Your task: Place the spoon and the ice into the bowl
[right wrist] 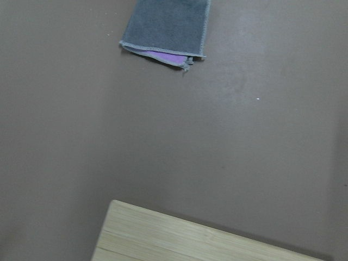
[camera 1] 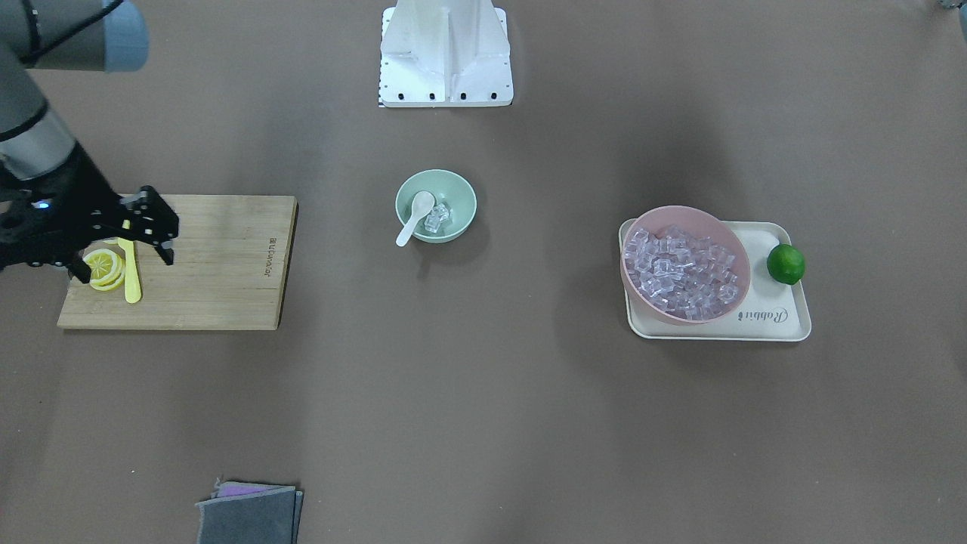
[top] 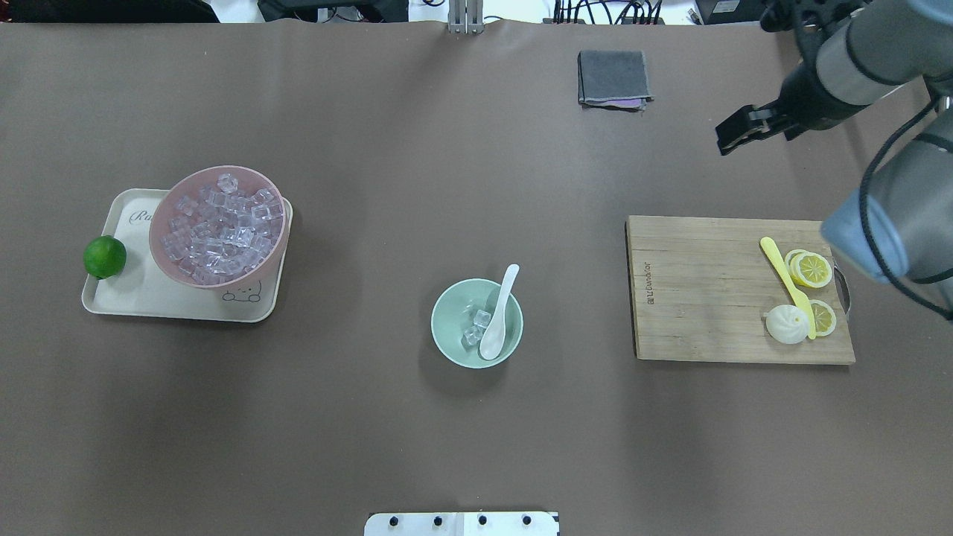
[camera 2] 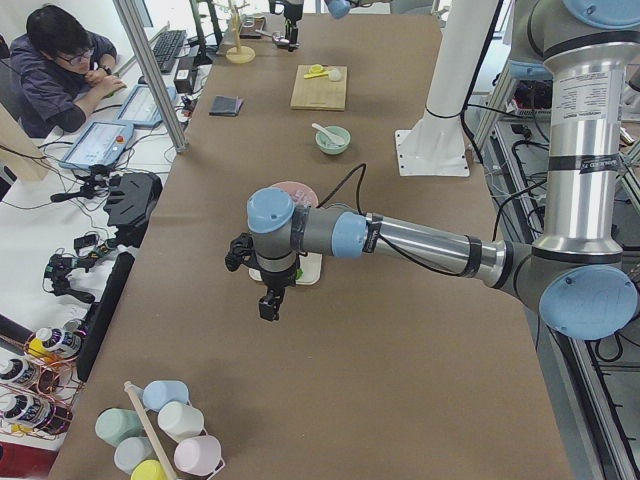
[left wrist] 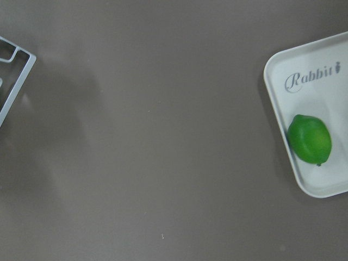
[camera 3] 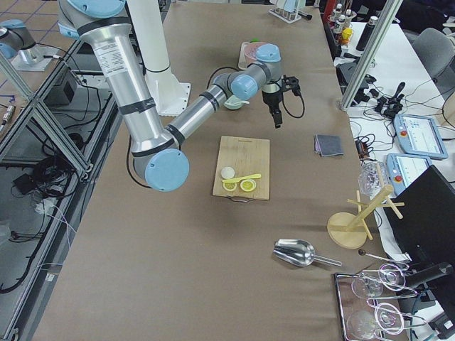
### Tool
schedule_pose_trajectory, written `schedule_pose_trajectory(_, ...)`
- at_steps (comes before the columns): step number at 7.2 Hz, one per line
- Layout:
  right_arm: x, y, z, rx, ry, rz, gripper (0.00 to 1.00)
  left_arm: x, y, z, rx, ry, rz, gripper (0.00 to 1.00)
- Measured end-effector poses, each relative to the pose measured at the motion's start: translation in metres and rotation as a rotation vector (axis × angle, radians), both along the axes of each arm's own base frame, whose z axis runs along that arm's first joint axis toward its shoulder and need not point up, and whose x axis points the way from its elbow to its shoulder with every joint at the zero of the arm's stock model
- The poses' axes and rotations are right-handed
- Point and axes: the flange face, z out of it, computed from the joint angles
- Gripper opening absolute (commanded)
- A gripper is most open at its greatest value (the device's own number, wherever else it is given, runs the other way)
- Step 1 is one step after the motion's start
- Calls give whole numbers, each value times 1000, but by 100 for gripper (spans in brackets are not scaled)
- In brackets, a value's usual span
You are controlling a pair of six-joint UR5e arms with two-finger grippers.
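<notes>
The mint-green bowl stands at mid-table, also seen in the overhead view. The white spoon lies in it with its scoop inside and its handle over the rim. A few clear ice cubes sit in the bowl beside the scoop. My right gripper is open and empty, hovering high over the cutting board's outer end, far from the bowl. My left gripper hangs above the table near the tray; I cannot tell if it is open or shut.
A pink bowl full of ice stands on a cream tray with a lime. A wooden cutting board holds a yellow knife, lemon slices and a white bun. A grey cloth lies at the far edge.
</notes>
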Motion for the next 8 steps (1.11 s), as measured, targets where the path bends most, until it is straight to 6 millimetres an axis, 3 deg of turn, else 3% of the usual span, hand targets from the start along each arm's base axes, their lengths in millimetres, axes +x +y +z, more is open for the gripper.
schedule_pose_trajectory(1, 40, 1, 36, 6, 26, -26, 100, -5, 5, 7, -18, -4, -10, 99)
schedule_pose_trajectory(3, 132, 7, 128, 55, 133, -125, 100, -9, 13, 18, -44, -6, -18, 99)
schedule_pose_trajectory(5, 198, 34, 209, 23, 184, -177, 100, -10, 17, 26, -57, -7, -20, 99)
schedule_pose_trajectory(7, 227, 78, 267, -76, 184, -174, 100, -11, 21, 32, -69, -7, -22, 99)
schedule_pose_trajectory(8, 232, 93, 284, -114, 169, -172, 100, -11, 22, 31, -68, -5, -23, 99)
